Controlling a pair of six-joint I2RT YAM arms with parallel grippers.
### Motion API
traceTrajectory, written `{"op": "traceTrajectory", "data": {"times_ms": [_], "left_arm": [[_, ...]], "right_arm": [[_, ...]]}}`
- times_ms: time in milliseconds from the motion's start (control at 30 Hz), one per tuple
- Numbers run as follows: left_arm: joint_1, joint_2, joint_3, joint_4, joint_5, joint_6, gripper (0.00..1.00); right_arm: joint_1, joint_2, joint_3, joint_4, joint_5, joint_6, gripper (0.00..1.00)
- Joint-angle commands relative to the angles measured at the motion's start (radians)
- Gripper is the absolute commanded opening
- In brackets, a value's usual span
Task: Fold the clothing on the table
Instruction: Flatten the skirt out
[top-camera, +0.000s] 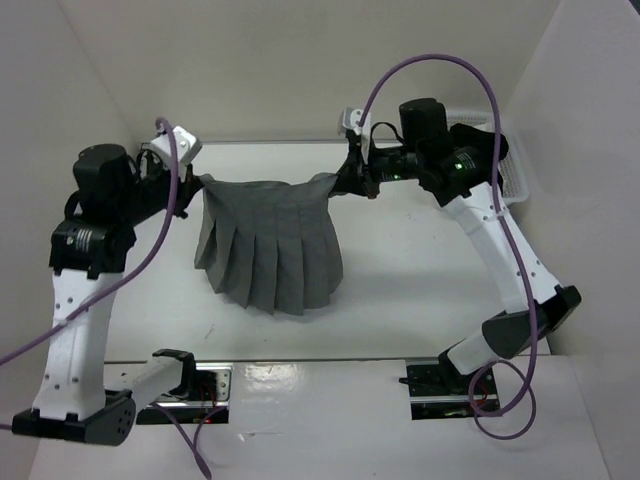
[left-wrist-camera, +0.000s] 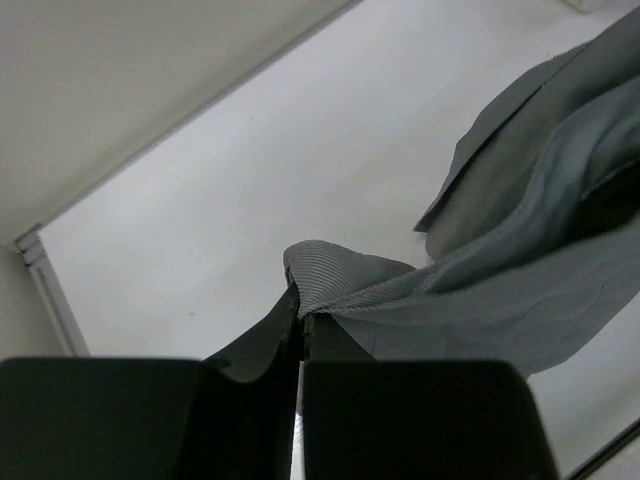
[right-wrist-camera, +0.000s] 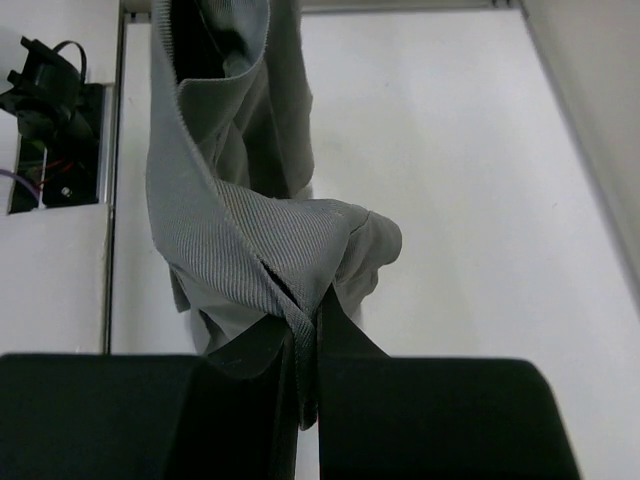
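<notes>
Between the left jaws, pressed fully together, sits one corner of the ribbed waistband of a medium-grey pleated skirt of soft fabric (left-wrist-camera: 480, 290). In the left wrist view the band bunches into a small hump just above the black fingertips (left-wrist-camera: 262, 342), then runs off to the right. The right jaws are likewise closed tight, clamped on the opposite waistband corner. In the right wrist view the fabric (right-wrist-camera: 250, 240) folds over itself at the fingertips (right-wrist-camera: 352, 338) and trails away toward the upper left.

From the overhead camera the skirt (top-camera: 270, 250) hangs stretched between the two grips, waistband uppermost and sagging slightly in the middle. The vertical pleats fan down to a rounded hem toward the near side. It sits over the far middle of the large flat white table (top-camera: 420, 270). Whether the hem touches the surface cannot be told.

Outward from the grips, the white-and-black left arm (top-camera: 75, 310) rises along the left edge, and the right arm (top-camera: 500, 240) reaches in from the right. A purple cable (top-camera: 440, 62) loops above the right arm. Behind that arm, at the far right corner, stands a small white slatted plastic basket (top-camera: 515, 175).
</notes>
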Motion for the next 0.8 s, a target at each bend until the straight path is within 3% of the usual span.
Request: {"op": "traceTrajectory", "data": {"times_ms": [0,100,333,533,700,733,767], "left_arm": [[0.010,0.112,-0.008,0.055,0.046,-0.006,0.02],[0.010,0.248,0.028,0.077,0.033,-0.015,0.02],[-0.024,0.543,0.148,0.178,-0.161,-0.015,0.00],[0.048,0.768,0.263,0.222,-0.170,-0.078,0.00],[0.082,0.871,0.343,0.268,-0.247,-0.121,0.00],[0.082,0.903,0.360,0.278,-0.257,-0.130,0.00],[0.082,0.919,0.396,0.278,-0.267,-0.139,0.01]], "right_arm": [[-0.007,0.078,-0.037,0.022,-0.010,0.030,0.00],[-0.007,0.173,-0.037,0.046,0.054,0.042,0.00],[-0.046,0.459,0.105,0.066,0.222,0.075,0.00],[-0.129,0.667,0.303,0.069,0.364,0.110,0.00],[-0.149,0.734,0.378,0.101,0.522,0.205,0.00],[-0.149,0.756,0.401,0.115,0.555,0.226,0.01],[-0.149,0.769,0.418,0.132,0.626,0.252,0.09]]}}
